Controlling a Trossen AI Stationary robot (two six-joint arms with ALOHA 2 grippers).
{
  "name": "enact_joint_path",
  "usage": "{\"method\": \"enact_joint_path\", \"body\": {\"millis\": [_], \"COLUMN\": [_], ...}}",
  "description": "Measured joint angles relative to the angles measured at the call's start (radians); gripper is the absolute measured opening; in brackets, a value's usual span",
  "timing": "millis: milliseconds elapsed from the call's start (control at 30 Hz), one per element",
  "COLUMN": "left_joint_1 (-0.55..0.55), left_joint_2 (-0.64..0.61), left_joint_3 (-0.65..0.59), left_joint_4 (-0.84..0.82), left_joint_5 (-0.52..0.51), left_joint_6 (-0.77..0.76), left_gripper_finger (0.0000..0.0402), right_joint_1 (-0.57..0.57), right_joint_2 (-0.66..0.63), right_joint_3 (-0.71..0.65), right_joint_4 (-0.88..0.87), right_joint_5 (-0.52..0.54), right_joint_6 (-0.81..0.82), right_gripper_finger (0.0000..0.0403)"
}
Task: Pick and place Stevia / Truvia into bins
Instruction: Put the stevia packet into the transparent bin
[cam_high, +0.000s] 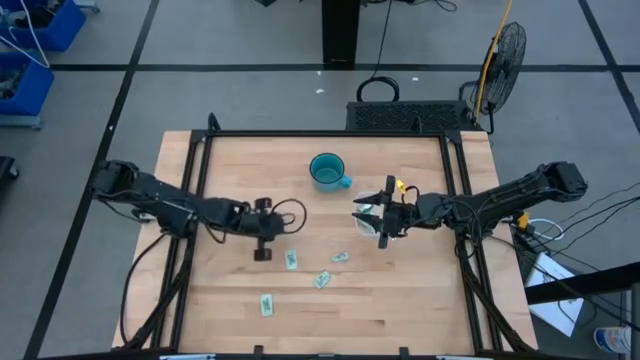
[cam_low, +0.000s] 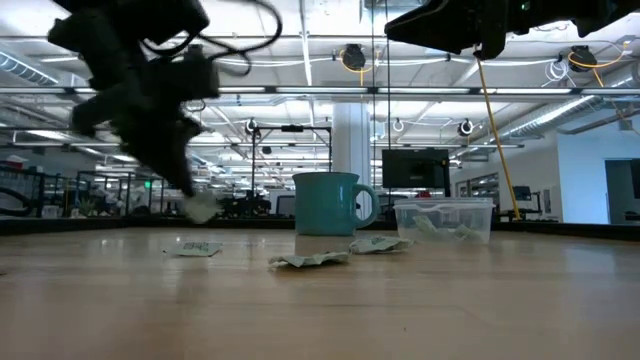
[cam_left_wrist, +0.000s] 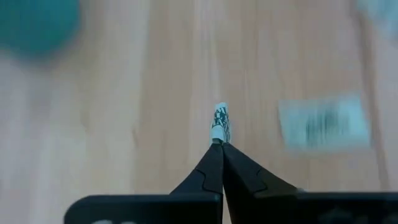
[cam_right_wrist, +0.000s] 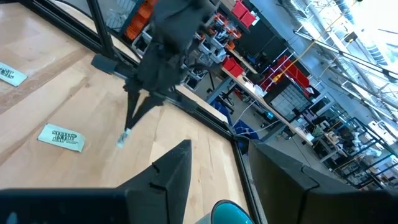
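My left gripper (cam_left_wrist: 220, 144) is shut on one pale green and white Stevia packet (cam_left_wrist: 220, 121), seen edge-on, which also shows hanging above the table (cam_low: 203, 207). It sits left of centre (cam_high: 266, 237). Other packets lie flat on the wood (cam_high: 291, 260) (cam_high: 340, 257) (cam_high: 322, 280) (cam_high: 267, 304). The clear bin (cam_low: 443, 220) stands right of the teal mug (cam_high: 326, 171) and holds some packets. My right gripper (cam_high: 380, 215) hovers over the bin, its fingers open (cam_right_wrist: 230, 174) and holding nothing. My left gripper pinches the packet by one end (cam_left_wrist: 218, 138) between its two fingertips. The rest of the packet sticks out past the tips. The fingers slant down from the table's left side. In the low view the packet is lifted clear of the wood.
The teal mug (cam_low: 330, 203) stands just left of the bin, toward the far side. A black frame (cam_high: 330, 134) runs around the tabletop. Bare wood lies along the near edge and on the left.
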Motion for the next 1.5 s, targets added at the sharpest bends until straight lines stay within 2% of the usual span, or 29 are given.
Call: {"method": "enact_joint_path", "body": {"millis": [100,167,333,433,533,700,833,967,1100,1200,1300,1400,1500], "left_joint_1": [0.053,0.095,0.204,0.249,0.267,0.269,0.268,0.265,0.257,0.255,0.256,0.255,0.253], "left_joint_2": [0.005,0.013,0.100,0.213,0.342,0.546,0.670,0.744,0.769,0.770,0.746,0.690,0.597], "left_joint_3": [0.000,0.000,0.003,0.065,0.188,0.418,0.584,0.691,0.724,0.735,0.735,0.735,0.735], "left_joint_4": [0.216,0.357,0.688,0.789,0.778,0.716,0.574,0.440,0.430,0.426,0.413,0.327,0.165], "left_joint_5": [0.009,0.016,0.138,0.225,0.242,0.264,0.264,0.202,0.141,0.133,0.130,0.126,0.126], "left_joint_6": [0.115,0.184,0.271,0.285,0.305,0.342,0.331,0.347,0.371,0.372,0.373,0.368,0.377], "left_gripper_finger": [0.0003,0.0002,0.0002,0.0002,0.0001,0.0001,0.0015,0.0041,0.0072,0.0096,0.0114,0.0123,0.0124], "right_joint_1": [0.000,0.001,0.025,0.032,0.035,0.035,0.035,0.035,0.034,0.034,0.034,0.035,0.032], "right_joint_2": [0.000,-0.007,-0.057,-0.100,-0.142,-0.183,-0.205,-0.222,-0.229,-0.229,-0.229,-0.229,-0.229], "right_joint_3": [0.000,0.000,0.000,0.000,0.000,-0.007,-0.036,-0.054,-0.057,-0.057,-0.057,-0.057,-0.057], "right_joint_4": [0.004,-0.008,-0.105,-0.229,-0.304,-0.317,-0.321,-0.320,-0.313,-0.309,-0.309,-0.308,-0.306], "right_joint_5": [0.003,0.058,0.411,0.528,0.532,0.531,0.531,0.530,0.528,0.528,0.525,0.517,0.394], "right_joint_6": [-0.006,-0.029,-0.023,0.033,0.087,0.122,0.106,0.079,0.081,0.083,0.093,0.127,0.158], "right_gripper_finger": [0.0153,0.0153,0.0153,0.0153,0.0153,0.0153,0.0153,0.0153,0.0153,0.0153,0.0153,0.0153,0.0153]}}
